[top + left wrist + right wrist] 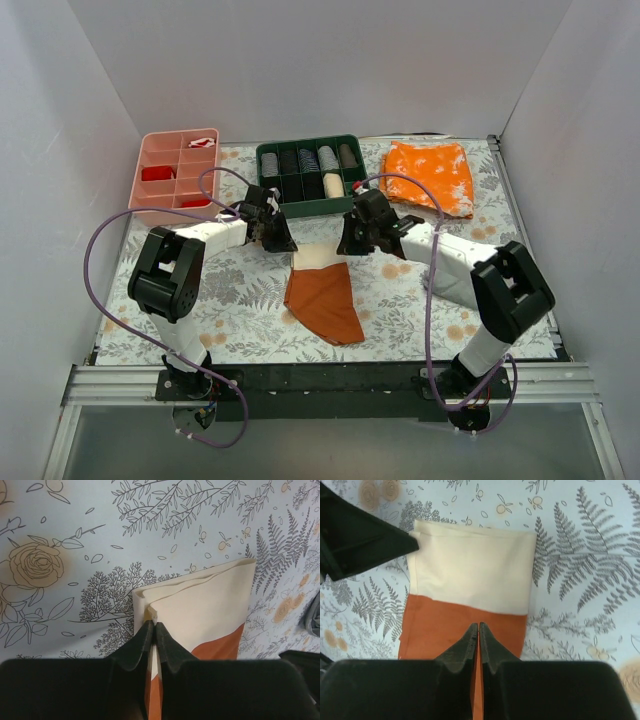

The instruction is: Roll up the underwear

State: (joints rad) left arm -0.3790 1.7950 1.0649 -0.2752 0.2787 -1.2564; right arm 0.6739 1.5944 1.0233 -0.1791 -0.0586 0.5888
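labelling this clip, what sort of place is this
Likely a robot test booth in a lab: plain white walls box in a flower-print table, with two arms bolted to a rail and divided trays behind.

No lettering, label, brand mark, number or sign is legible on the underwear (325, 300), the table cover (235, 300) or elsewhere in view.

The floral table (230, 300) carries a pink tray (141, 185) at its far left corner, a green tray (308, 144) mid far edge, an orange cloth (430, 175) far right, the underwear (322, 295) centrally
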